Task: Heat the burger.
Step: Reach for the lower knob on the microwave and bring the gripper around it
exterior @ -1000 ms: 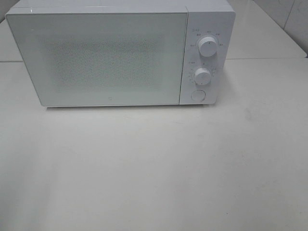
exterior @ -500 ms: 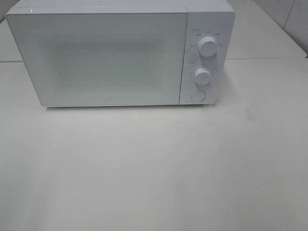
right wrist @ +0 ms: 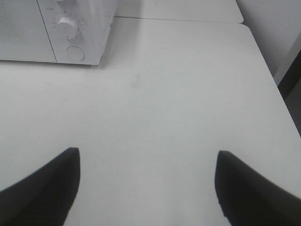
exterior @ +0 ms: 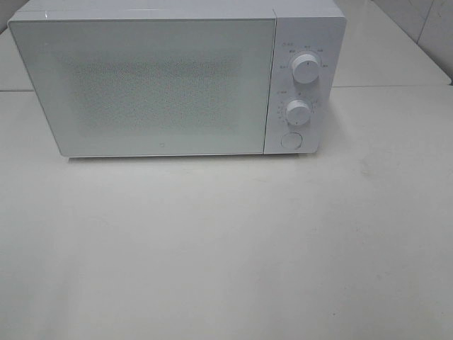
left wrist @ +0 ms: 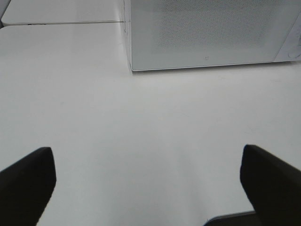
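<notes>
Nothing has shifted since the earlier view. No burger shows in any view; it may sit behind the closed, frosted door (exterior: 141,85) of the white microwave (exterior: 304,28), but I cannot tell. As a judgement, a burger is light, soft and loosely stacked, so it wants a gentle hold across the bun's sides, low enough to keep the layers together. Both the left gripper (left wrist: 146,151) and the right gripper (right wrist: 146,153) hang spread wide and empty over the bare white table (exterior: 226,248).
</notes>
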